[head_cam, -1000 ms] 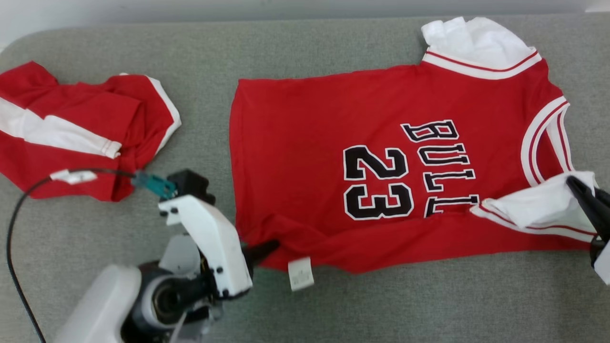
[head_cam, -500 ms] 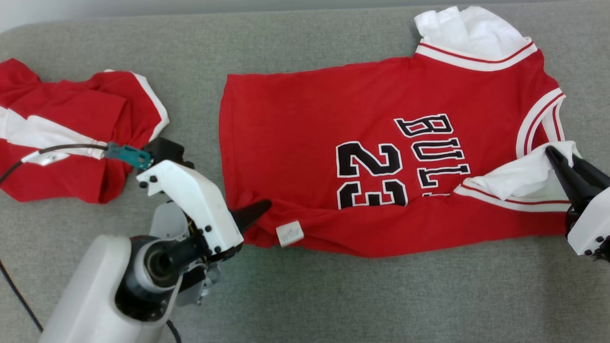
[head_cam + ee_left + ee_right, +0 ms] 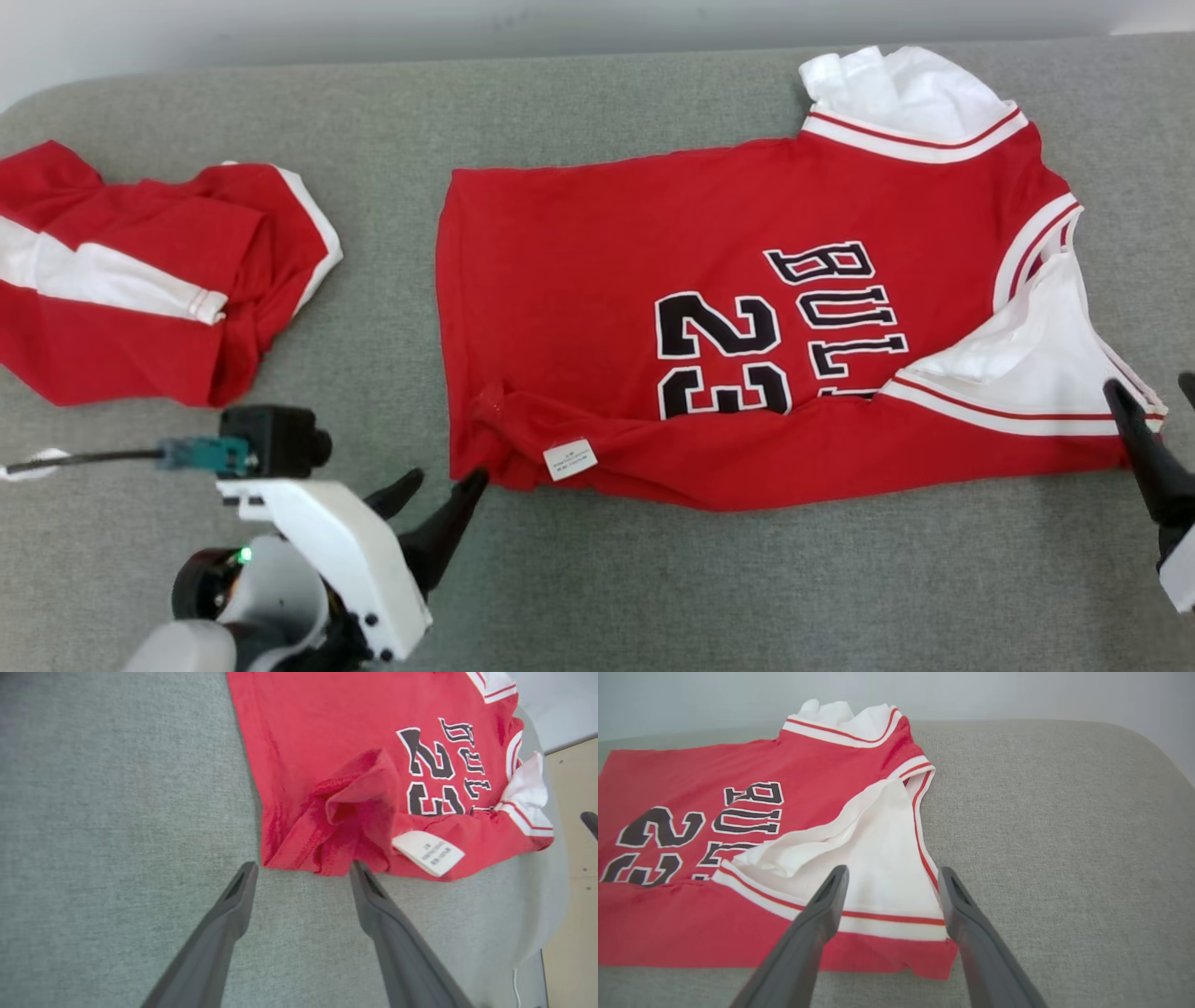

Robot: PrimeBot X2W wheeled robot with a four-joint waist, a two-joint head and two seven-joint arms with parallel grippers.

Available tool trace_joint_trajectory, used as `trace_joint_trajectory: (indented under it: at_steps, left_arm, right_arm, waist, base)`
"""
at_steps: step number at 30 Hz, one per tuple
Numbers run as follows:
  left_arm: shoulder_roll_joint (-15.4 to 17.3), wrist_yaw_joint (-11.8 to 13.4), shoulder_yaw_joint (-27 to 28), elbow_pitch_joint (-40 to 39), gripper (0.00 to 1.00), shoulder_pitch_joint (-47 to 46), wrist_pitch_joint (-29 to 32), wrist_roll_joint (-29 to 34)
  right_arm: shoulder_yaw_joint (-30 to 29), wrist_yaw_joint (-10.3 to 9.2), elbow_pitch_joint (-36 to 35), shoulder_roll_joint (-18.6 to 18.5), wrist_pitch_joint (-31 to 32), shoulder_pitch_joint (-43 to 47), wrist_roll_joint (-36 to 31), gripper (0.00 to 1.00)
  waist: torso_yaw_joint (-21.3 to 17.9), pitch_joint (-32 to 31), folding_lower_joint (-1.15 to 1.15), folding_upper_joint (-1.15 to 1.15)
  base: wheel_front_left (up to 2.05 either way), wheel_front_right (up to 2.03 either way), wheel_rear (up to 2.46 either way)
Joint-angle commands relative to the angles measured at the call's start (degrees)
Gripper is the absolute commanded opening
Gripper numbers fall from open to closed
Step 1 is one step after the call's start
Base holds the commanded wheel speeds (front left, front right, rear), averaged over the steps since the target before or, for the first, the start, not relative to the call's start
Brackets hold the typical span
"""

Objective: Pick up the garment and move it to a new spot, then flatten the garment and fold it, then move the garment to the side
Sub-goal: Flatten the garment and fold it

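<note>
Red Bulls jersey [image 3: 747, 308] lies spread mid-counter [image 3: 653, 579], near edge folded up over part of the 23, white tag [image 3: 570, 458] on the fold. L hand [image 3: 446, 478]: fingers apart, tips at hem corner, holding nothing. R hand [image 3: 893, 871]: apart too, over white sleeve end. 2nd red garment [image 3: 140, 280] bunched at left.

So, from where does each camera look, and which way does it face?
Head view: from the robot's head, down onto the grey surface and garment; left gripper lower left, right gripper lower right.
Left wrist view: along its own spread fingers toward the garment's white tag.
Right wrist view: along its own fingers toward the white sleeve.
All three share the printed 23.
</note>
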Motion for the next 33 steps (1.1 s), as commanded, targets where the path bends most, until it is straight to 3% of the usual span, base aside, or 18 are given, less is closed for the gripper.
trace_joint_trajectory:
  at_steps: [1,6,12,31,32,33]
  left_arm:
    - [2.13,-1.86,-1.61,0.66,1.00,1.19,-2.13,3.81]
    - [2.99,-4.03,-3.91,3.61,1.00,-0.48,-6.38,8.83]
    - [1.81,-5.93,-7.24,8.35,1.00,-3.13,-9.34,12.91]
    - [-1.97,-8.56,-13.19,13.43,1.00,-6.30,-7.14,12.98]
    - [-2.29,-8.72,-13.42,13.86,0.89,-6.33,-6.99,12.52]
    - [-2.56,-8.97,-13.67,14.32,0.42,-6.28,-6.77,12.15]
  right_arm:
    - [-0.26,-0.03,-0.22,-1.11,-0.76,1.76,-1.47,1.00]
    - [-0.03,-0.03,0.95,-2.15,-1.62,2.45,-4.20,1.00]
    - [1.25,-0.03,3.06,-2.67,-2.35,1.17,-6.51,1.00]
    - [4.30,-0.04,12.12,-1.51,-0.68,-3.29,-9.22,1.00]
    - [4.74,-0.04,12.82,-1.33,-0.14,-3.56,-9.21,1.00]
    - [5.26,-0.04,13.29,-1.17,0.50,-3.79,-9.08,1.00]
  waist:
    - [0.18,0.64,0.00,0.00]
    - [0.21,1.73,0.00,0.00]
    - [-0.02,3.01,0.00,0.00]
    - [-0.34,3.81,0.00,0.00]
    - [-0.32,3.87,0.00,0.00]
    - [-0.30,3.94,0.00,0.00]
  base:
    - [0.00,0.00,0.00]
    - [0.00,0.00,0.00]
    - [0.00,0.00,0.00]
    - [0.00,0.00,0.00]
    - [0.00,0.00,0.00]
    - [0.00,0.00,0.00]
